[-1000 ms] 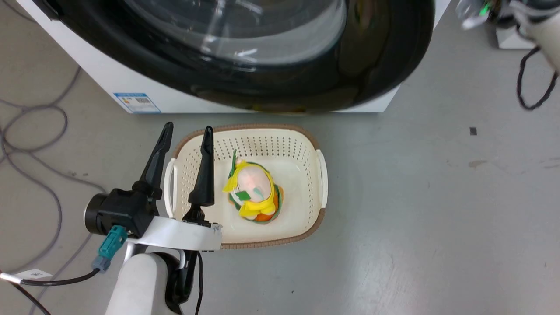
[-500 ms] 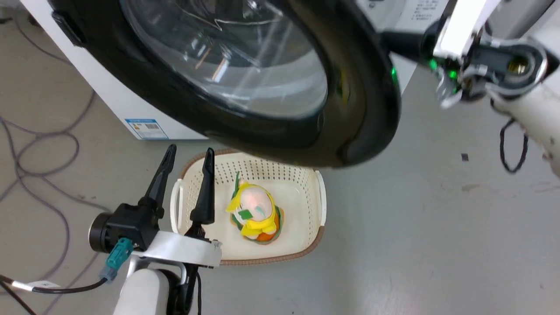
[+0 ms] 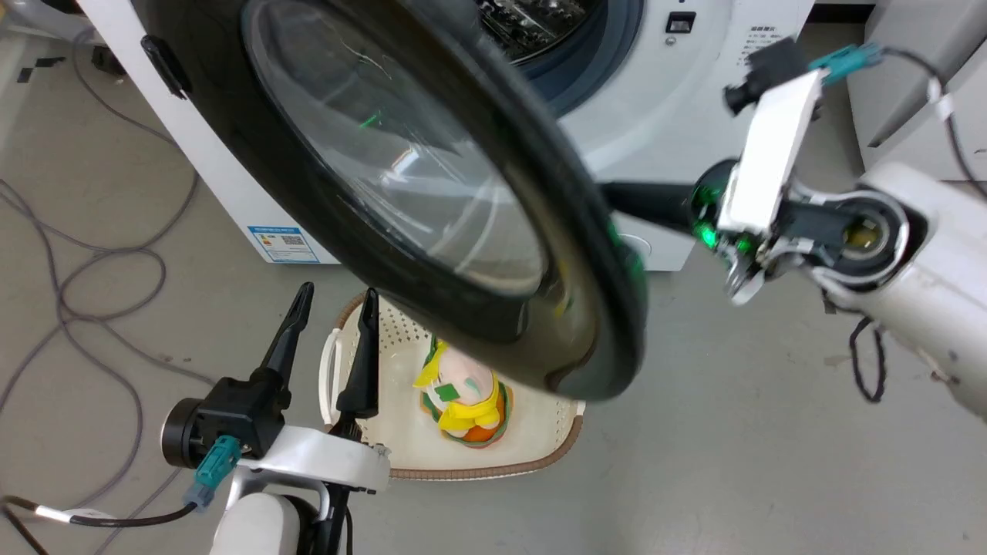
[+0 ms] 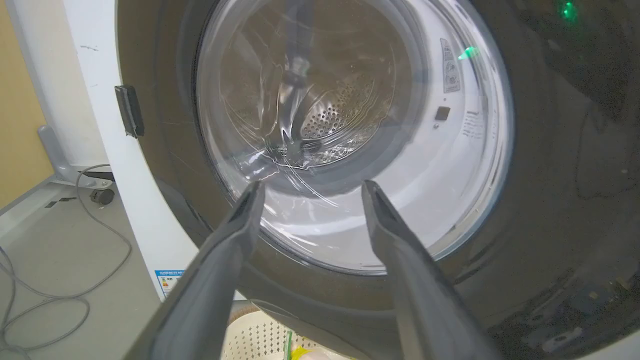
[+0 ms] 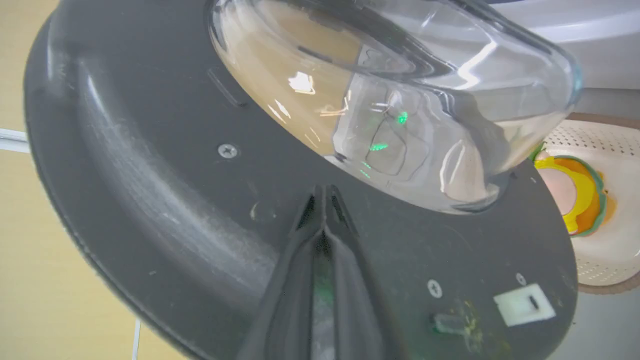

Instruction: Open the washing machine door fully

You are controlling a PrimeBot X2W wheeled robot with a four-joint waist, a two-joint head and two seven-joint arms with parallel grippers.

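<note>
My right gripper (image 5: 324, 195), fingers pressed together, sits at the door (image 3: 401, 177); the door half-hides the basket (image 3: 501, 461). Left gripper (image 3: 337, 291) spread, empty.

The left gripper (image 3: 338, 297) points ahead, its two dark fingers (image 3: 284, 347) spread wide and holding nothing, its pale forearm (image 3: 258, 524) behind it. The right gripper (image 5: 324, 192) has its fingers pressed together, with the wrist (image 3: 840, 231) angled behind them.

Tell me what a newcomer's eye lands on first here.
The large round glossy black washing machine door with clear domed glass stands partly open across the head view's middle, before the white washing machine. The shut right gripper sets its tips against the door's inner face, below the glass. On the floor beneath sits a cream perforated basket holding a yellow-and-orange soft toy.
</note>
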